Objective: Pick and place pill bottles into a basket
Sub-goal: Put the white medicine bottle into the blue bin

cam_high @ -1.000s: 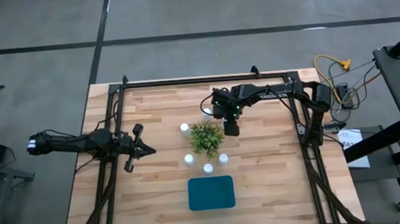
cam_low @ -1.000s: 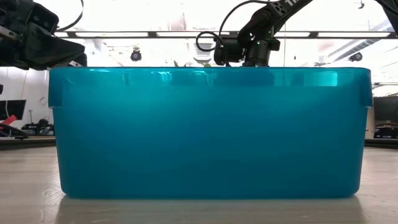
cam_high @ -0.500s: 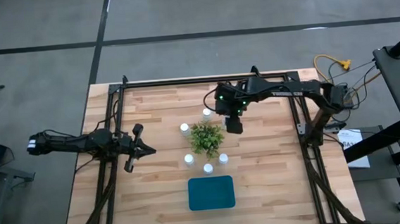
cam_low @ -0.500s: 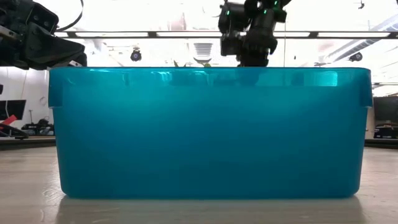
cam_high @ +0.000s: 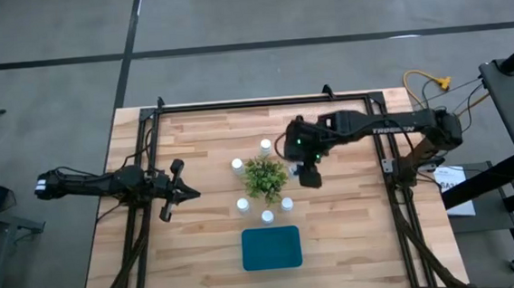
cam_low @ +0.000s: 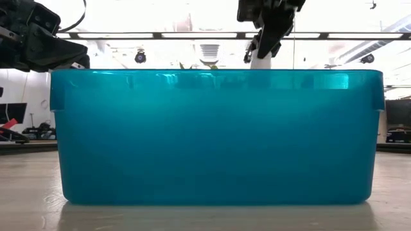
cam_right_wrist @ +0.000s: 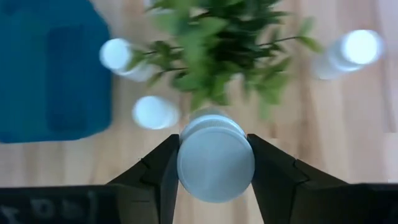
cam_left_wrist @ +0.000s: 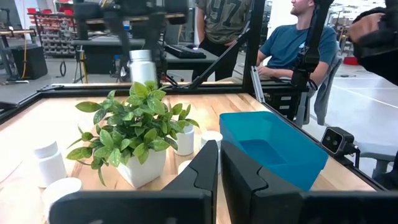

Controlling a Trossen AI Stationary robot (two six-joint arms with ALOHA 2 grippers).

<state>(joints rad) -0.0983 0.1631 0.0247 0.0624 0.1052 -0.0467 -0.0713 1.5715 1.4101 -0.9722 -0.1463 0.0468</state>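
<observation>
My right gripper (cam_high: 310, 175) hangs above the table just right of the green plant (cam_high: 266, 176), shut on a white pill bottle (cam_right_wrist: 216, 163). The held bottle also shows in the left wrist view (cam_left_wrist: 142, 66) and in the low view (cam_low: 260, 61). Several more white bottles stand on their bases around the plant: one (cam_high: 265, 146), another (cam_high: 237, 164), a third (cam_high: 242, 205). The teal basket (cam_high: 271, 248) sits near the front edge. My left gripper (cam_high: 181, 193) is shut and empty, left of the plant. My right gripper pinches the bottle between its two fingers (cam_right_wrist: 163, 169), one on each side of the bottle's round body just under the cap (cam_right_wrist: 216, 155). The fingers point down from above. The bottle hangs upright below them, lifted clear of the table.
The plant in its white pot (cam_left_wrist: 144, 169) stands in the middle of the bottles. The dark frame rails (cam_high: 263, 101) run along the table's far edge and sides. People (cam_left_wrist: 292, 43) sit and stand beyond the table. Bare wood lies right of the basket.
My right gripper has moved with the bottle from the plant's far-right side toward the table's near and right edges, and has risen; the bottle stays upright in the hold. A standing bottle behind the plant has stayed in place.
</observation>
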